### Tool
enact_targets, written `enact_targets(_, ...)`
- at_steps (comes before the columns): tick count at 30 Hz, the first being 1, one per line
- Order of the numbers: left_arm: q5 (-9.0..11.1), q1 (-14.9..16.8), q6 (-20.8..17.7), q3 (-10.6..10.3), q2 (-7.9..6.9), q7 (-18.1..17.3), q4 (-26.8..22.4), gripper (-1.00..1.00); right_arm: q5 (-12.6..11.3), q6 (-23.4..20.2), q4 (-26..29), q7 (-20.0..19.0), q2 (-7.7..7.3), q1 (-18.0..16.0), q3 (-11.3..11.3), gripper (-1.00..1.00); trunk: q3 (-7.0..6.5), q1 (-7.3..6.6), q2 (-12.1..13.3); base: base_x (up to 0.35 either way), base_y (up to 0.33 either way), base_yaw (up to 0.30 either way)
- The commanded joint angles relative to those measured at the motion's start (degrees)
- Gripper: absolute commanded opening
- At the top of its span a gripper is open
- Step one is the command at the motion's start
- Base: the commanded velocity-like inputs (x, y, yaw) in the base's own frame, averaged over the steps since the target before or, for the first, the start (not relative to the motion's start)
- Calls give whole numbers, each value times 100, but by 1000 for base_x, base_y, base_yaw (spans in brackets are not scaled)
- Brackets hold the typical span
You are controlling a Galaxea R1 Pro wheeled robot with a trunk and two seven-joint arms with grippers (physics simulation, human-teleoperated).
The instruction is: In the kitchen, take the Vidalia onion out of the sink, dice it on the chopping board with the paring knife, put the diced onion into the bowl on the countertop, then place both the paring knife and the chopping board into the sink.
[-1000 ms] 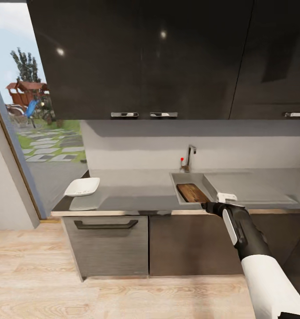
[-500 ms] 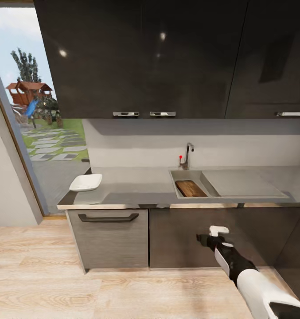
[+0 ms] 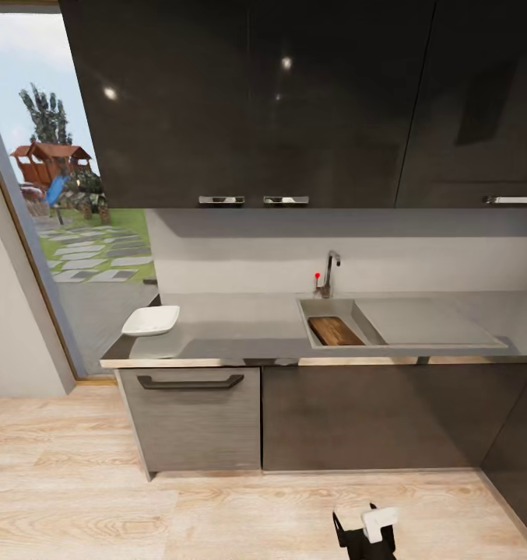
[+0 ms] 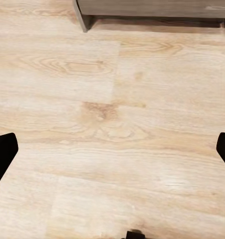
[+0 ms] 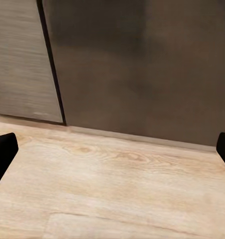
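Chopping board (image 3: 335,330) half-hidden in sink (image 3: 419,342) — both claws (image 4: 112,149) (image 5: 112,149) spread wide, empty.

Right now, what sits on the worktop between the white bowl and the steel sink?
Nothing: in the head view, the glossy grey countertop is bare between the shallow white squarish bowl and the stainless-steel sink.
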State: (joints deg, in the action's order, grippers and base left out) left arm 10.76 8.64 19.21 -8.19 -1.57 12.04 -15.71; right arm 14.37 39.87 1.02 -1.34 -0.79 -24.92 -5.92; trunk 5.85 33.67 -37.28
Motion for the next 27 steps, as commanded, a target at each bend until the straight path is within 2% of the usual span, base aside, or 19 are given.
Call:
enact_targets(1,51,5,19,-53,-12,28,3,100,43,25,-5,-14,3,-1,-49,100,10,2,-8,0,0,0)
enact_targets(27,58,3,153,-68,-18,18,120,100,39,39,7,134,-4,5,-84,100,10,2,-8,0,0,0)
